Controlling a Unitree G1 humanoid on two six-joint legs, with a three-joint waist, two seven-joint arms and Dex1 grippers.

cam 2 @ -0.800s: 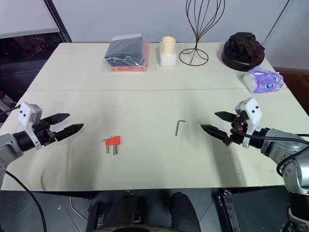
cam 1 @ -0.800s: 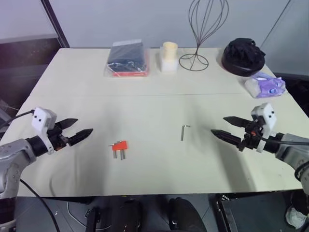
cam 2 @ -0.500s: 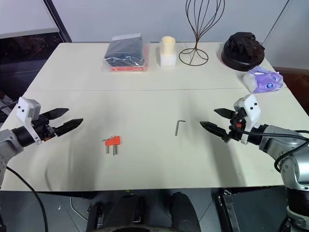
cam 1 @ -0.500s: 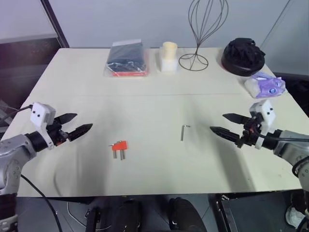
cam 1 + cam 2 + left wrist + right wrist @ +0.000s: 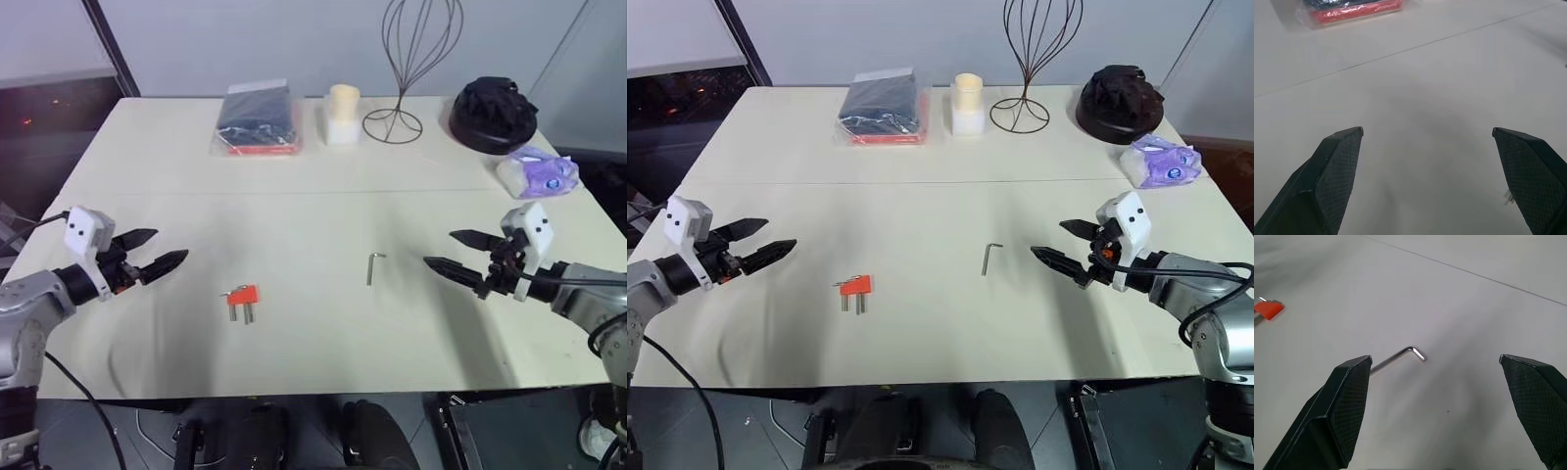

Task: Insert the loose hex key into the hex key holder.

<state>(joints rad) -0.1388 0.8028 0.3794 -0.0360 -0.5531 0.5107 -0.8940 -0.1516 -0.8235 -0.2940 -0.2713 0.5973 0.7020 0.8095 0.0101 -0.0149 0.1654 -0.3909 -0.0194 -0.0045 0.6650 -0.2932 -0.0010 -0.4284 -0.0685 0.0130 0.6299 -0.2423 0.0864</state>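
Tabletop [image 5: 294, 211]: matt cream surface, smooth, one thin seam across.
Hex key [image 5: 1400, 357]: bare polished metal, glossy, smooth.
Holder [image 5: 242, 294]: orange-red plastic, matt; grey metal keys protrude.
Left tool [image 5: 1425, 181] and right tool [image 5: 1442, 409]: black fingers, inner pads finely cross-hatched, matt.
Packet [image 5: 257, 119]: dark contents in clear glossy plastic wrap.
Stand [image 5: 411, 59]: thin dark wire.
Bag [image 5: 537, 173]: crinkled purple-white plastic.

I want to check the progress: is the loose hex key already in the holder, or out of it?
Out. The loose hex key lies flat on the table, apart from the hex key holder, and no gripper touches it.
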